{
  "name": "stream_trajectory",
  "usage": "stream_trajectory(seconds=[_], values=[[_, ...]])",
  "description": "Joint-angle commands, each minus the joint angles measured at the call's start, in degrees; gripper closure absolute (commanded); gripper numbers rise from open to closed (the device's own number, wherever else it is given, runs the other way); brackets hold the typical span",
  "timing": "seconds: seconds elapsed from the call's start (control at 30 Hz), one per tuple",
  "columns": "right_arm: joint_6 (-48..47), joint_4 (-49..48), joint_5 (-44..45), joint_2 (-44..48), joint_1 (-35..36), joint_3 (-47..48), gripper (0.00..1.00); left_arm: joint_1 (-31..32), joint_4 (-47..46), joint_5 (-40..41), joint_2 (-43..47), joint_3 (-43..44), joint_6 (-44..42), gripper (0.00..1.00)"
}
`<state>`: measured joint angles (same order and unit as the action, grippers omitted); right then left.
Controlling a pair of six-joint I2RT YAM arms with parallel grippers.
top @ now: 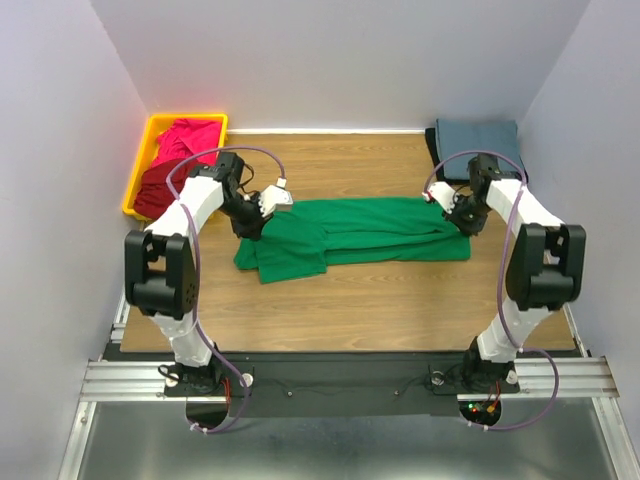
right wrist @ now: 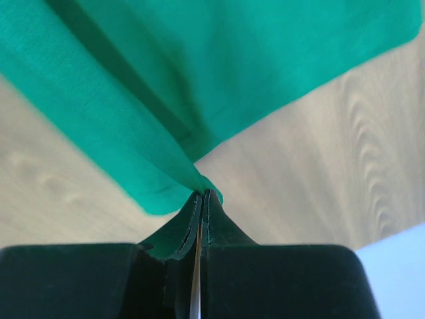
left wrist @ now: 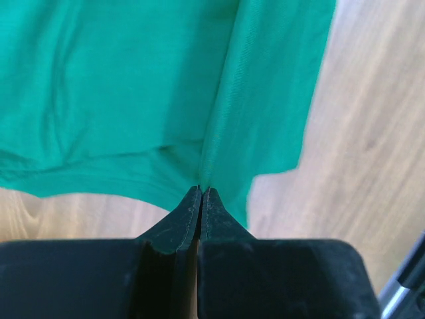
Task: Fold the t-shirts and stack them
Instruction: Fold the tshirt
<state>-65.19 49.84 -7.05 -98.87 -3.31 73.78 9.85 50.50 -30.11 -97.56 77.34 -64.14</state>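
The bright green t-shirt [top: 350,232] lies stretched across the middle of the wooden table, partly folded lengthwise. My left gripper [top: 250,226] is shut on its left end; in the left wrist view the jaws [left wrist: 201,191] pinch a fold of green cloth [left wrist: 133,86]. My right gripper [top: 462,222] is shut on its right end; in the right wrist view the jaws [right wrist: 202,194] pinch a corner of the green cloth [right wrist: 199,66]. A slate blue-grey t-shirt [top: 478,136] lies folded at the back right. The magenta pink t-shirt [top: 186,138] and dark red t-shirt [top: 158,186] lie in the bin. The black t-shirt is under the slate blue-grey one, its edge showing.
The yellow plastic bin [top: 140,160] stands at the back left corner. White walls close the table at the back and sides. The table's near edge [top: 340,345] runs in front of the arm bases.
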Motion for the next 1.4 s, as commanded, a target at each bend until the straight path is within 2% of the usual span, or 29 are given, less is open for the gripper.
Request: stream_trajectory(seconds=[0.0, 0.2, 0.37, 0.43, 0.47, 0.5, 0.53, 0.57, 0.63, 0.73, 0.83, 1.0, 1.2, 1.37], values=[[-0.56, 0.34, -0.77, -5.62, -0.29, 7.42, 0.99, -1.32, 2.5, -2.06, -5.43, 6.75, -1.16, 1.0], [0.59, -0.45, -1.13, -13.71, -0.29, 14.01, 0.99, -3.16, 2.58, -2.76, -12.64, 12.91, -0.55, 1.0], [2.6, -2.03, -1.12, -16.79, -0.2, 15.87, 0.9, -3.78, -1.7, -1.8, -15.2, 12.66, 1.03, 0.99], [3.57, -2.47, -0.86, -17.14, 0.06, 16.48, 0.85, -3.87, -3.12, -1.53, -15.82, 11.96, 2.52, 0.88], [4.1, -2.73, -0.77, -17.15, 0.23, 16.49, 0.73, -3.87, -3.82, -1.45, -16.08, 11.96, 3.22, 0.81], [5.15, -3.17, -0.77, -16.8, 0.41, 16.57, 0.61, -4.04, -4.79, -1.71, -16.0, 11.87, 4.19, 0.64], [5.86, -3.17, -0.95, -16.36, 0.41, 16.66, 0.61, -4.05, -4.88, -2.14, -15.56, 11.87, 4.63, 0.59], [6.73, -3.26, -1.04, -15.83, 0.41, 16.75, 0.55, -4.22, -5.06, -2.67, -14.86, 11.69, 5.07, 0.55], [9.28, -3.44, -1.47, -13.2, 0.41, 16.92, 0.48, -4.57, -6.72, -3.64, -10.74, 9.59, 6.56, 0.5], [14.29, -3.26, -3.84, -8.38, 0.41, 16.58, 0.44, -4.57, -11.81, -3.56, -2.31, 3.19, 10.42, 0.45], [18.25, -3.26, -5.6, -5.29, 0.58, 14.82, 0.44, -4.49, -15.6, -2.86, 3.77, -4.37, 13.59, 0.45], [21.41, -3.17, -5.78, -2.91, 0.67, 8.42, 0.55, -4.57, -21.58, 1.54, 6.33, -13.16, 19.83, 0.48], [20.81, -3.7, -5.6, -3.7, 0.76, 1.56, 0.51, -5.01, -24.04, 2.86, 3.61, -16.16, 22.39, 0.45], [20.8, -5.98, -5.35, -5.89, 0.85, -1.44, 0.49, -5.19, -25.1, 4.18, 0.09, -17.05, 22.65, 0.46]])
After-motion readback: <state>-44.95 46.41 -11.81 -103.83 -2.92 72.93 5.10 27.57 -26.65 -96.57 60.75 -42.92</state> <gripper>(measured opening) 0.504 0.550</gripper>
